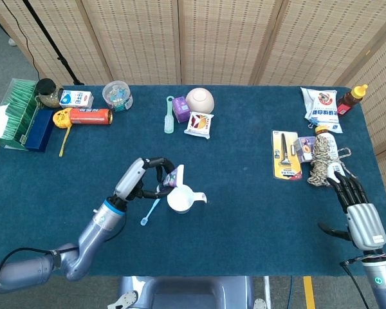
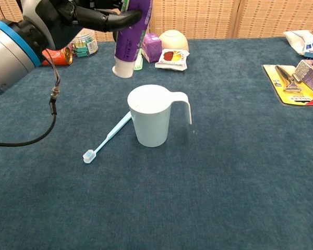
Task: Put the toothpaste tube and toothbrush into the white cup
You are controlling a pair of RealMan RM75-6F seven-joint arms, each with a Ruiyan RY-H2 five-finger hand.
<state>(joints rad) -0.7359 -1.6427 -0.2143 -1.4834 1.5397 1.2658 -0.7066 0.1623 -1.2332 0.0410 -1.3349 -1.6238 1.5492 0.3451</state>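
My left hand (image 1: 149, 174) (image 2: 88, 14) holds the purple toothpaste tube (image 2: 131, 36) (image 1: 174, 177) almost upright, cap end down, just above and left of the white cup (image 2: 152, 115) (image 1: 182, 197). The cup stands upright mid-table with its handle to the right. A light blue toothbrush (image 2: 107, 138) (image 1: 151, 209) lies flat on the cloth, its handle end against the cup's left side. My right hand (image 1: 358, 207) hovers open at the table's right edge, far from these objects, seen only in the head view.
Blue tablecloth (image 1: 244, 212). Along the back lie a red can (image 1: 90, 116), a plastic jar (image 1: 118, 95), a pink bowl (image 1: 199, 100), snack packets (image 1: 199, 123). At right are a razor pack (image 1: 284, 154), rope bundle (image 1: 323, 159), bag (image 1: 321, 105).
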